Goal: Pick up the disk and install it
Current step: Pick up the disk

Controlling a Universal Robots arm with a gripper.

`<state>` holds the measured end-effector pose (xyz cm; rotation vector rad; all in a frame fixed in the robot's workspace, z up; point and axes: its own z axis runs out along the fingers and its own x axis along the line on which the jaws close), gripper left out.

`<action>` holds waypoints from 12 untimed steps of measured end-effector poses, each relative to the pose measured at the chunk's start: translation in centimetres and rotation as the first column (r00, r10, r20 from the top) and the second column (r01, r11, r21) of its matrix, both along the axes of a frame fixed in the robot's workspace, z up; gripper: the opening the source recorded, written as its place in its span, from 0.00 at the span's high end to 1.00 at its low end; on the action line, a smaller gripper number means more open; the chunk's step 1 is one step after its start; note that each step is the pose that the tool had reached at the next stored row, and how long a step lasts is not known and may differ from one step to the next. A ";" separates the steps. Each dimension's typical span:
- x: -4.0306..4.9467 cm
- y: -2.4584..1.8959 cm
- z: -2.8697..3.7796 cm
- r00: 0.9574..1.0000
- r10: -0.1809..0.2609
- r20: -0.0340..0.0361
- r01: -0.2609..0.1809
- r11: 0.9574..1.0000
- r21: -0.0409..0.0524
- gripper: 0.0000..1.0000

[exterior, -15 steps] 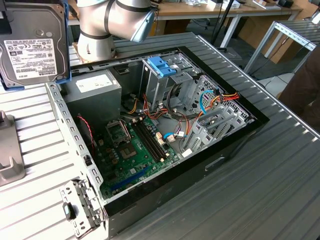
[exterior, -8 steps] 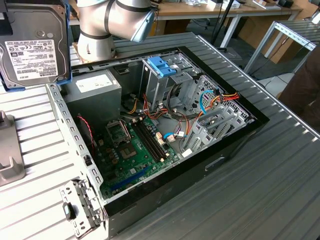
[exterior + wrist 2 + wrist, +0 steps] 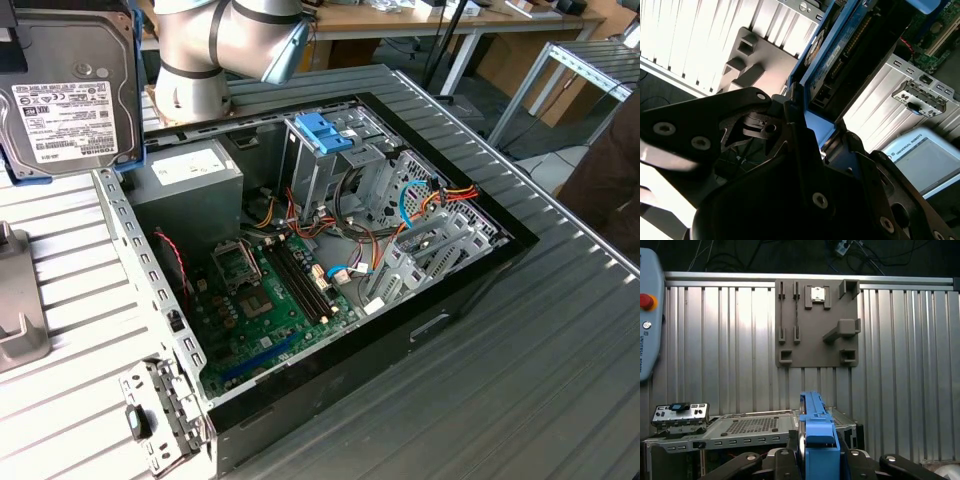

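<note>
Both jaws apparently clamp the disk [image 3: 70, 100], the arm [image 3: 225, 45] holding it upright beside the case [image 3: 470, 300].

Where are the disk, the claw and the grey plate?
disk [image 3: 65, 100]: exterior view, labelled metal face.
claw [image 3: 819, 456]: first wrist view, between its fingertips, gripping the disk.
grey plate [image 3: 812, 337]: first wrist view, flat middle.

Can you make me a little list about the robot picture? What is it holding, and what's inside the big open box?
holding: the disk, with its light-blue frame
gripper: the gripper is shut on the disk
where the disk is: held upright, to the exterior view's left of the computer case, not installed yet
big box: computer case, lid off
inside: green motherboard, coloured wires, metal drive cage
on the cage: blue-handled carrier
</note>
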<state>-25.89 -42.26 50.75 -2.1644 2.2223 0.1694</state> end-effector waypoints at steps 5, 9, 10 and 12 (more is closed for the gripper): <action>0.05 -0.20 0.00 1.000 0.000 0.000 0.000 1.000 0.000 0.63; 0.09 -0.38 0.00 1.000 0.000 0.000 0.000 1.000 0.000 0.63; 0.10 -0.41 0.00 1.000 0.000 0.000 0.000 1.000 0.000 0.63; 0.12 -0.47 0.00 1.000 0.000 0.000 0.000 1.000 0.000 0.63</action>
